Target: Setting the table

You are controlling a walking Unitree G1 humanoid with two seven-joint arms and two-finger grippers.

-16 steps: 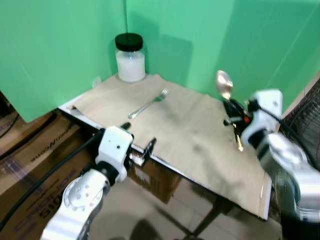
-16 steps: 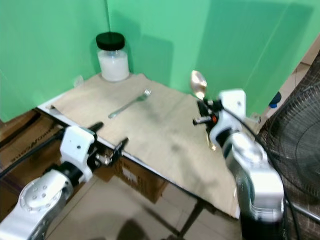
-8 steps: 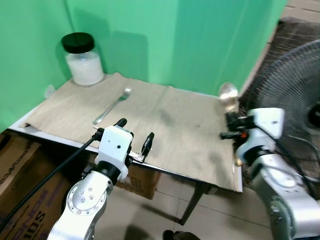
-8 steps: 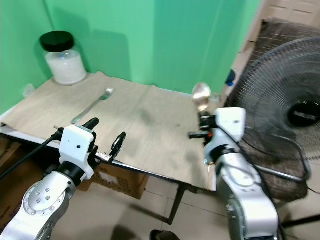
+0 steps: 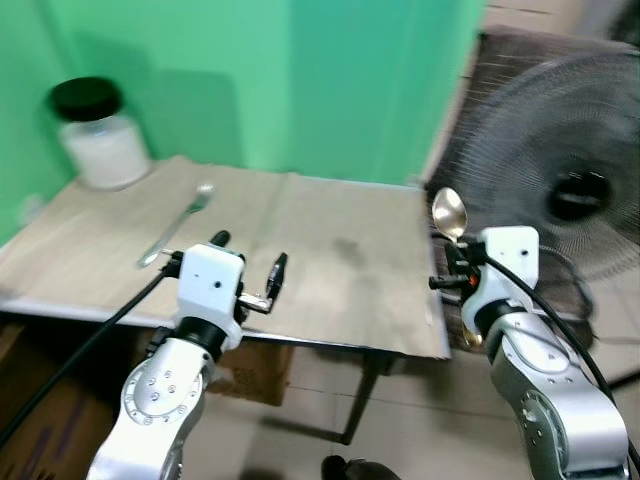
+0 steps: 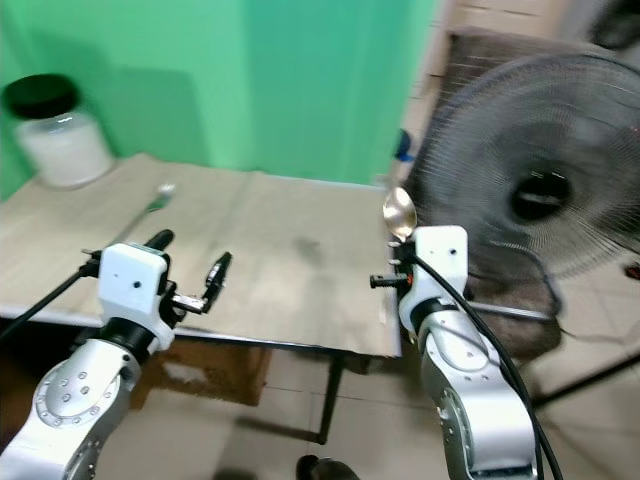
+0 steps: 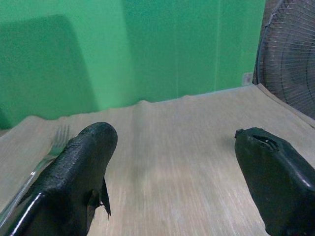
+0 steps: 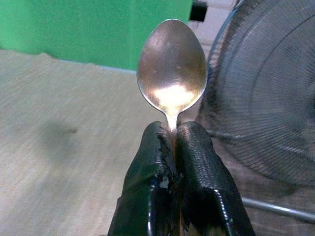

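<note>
A metal spoon (image 5: 449, 212) stands upright, bowl up, with my right gripper (image 8: 172, 140) shut on its handle just off the table's right edge. The spoon's bowl (image 8: 172, 65) shows large in the right wrist view. A fork (image 5: 176, 225) lies on the beige cloth (image 5: 320, 250) at the table's left part, also seen as the fork (image 7: 47, 157) past my left finger. My left gripper (image 5: 247, 268) hangs open over the table's front edge, with nothing between its fingers (image 7: 78, 172).
A jar of white stuff with a black lid (image 5: 95, 135) stands at the far left corner against the green wall (image 5: 300, 80). A large black fan (image 5: 560, 190) stands to the right of the table. A cardboard box (image 5: 250, 370) sits under the table.
The camera has swung to the right, so the table slid left and the fan came further into view. Both grippers have moved and turned; the spoon stays held upright.
</note>
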